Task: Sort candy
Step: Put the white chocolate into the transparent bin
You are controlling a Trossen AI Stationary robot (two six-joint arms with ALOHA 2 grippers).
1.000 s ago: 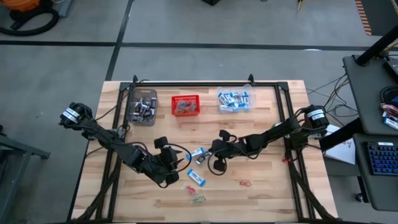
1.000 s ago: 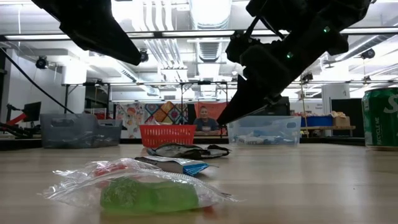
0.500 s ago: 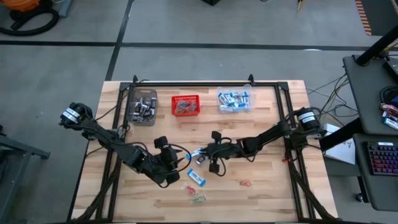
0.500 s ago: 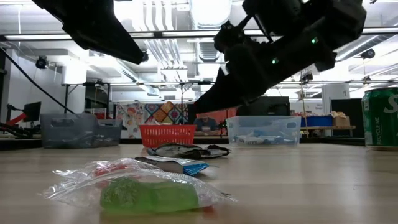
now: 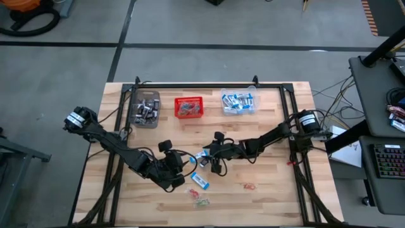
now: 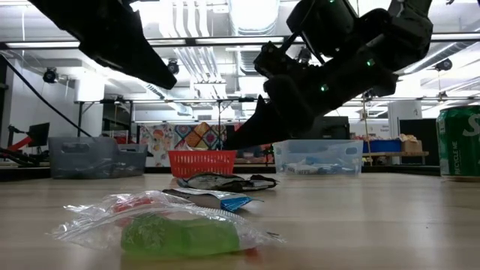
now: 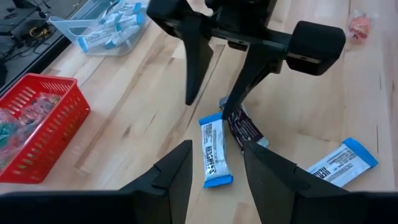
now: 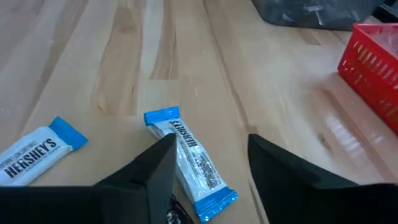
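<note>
Loose candy lies mid-table. A blue-and-white packet (image 7: pixel 213 152) lies flat beside a dark brown bar (image 7: pixel 246 132), with a second packet (image 7: pixel 342 163) nearby. Small twist-wrapped pieces (image 5: pixel 201 202) lie toward the near edge, and one (image 5: pixel 250 187) lies farther right. My right gripper (image 8: pixel 211 140) is open and hangs just above the first packet (image 8: pixel 189 158), one finger on either side of it. In the low view its tips (image 6: pixel 236 141) stand clear of the candy. My left gripper (image 7: pixel 216 163) is open and hovers close by, left of the pile (image 5: pixel 183 170).
Along the far edge stand a grey bin of dark bars (image 5: pixel 145 109), a red mesh basket (image 5: pixel 188 107) and a clear bin of blue-and-white packets (image 5: pixel 238 102). A green can (image 6: pixel 459 142) stands at the right. Both grippers crowd the table's middle.
My right gripper has moved toward the table's left edge, over the blue-and-white packet and the dark bar, nearer my left gripper. The candy lies where it was.
</note>
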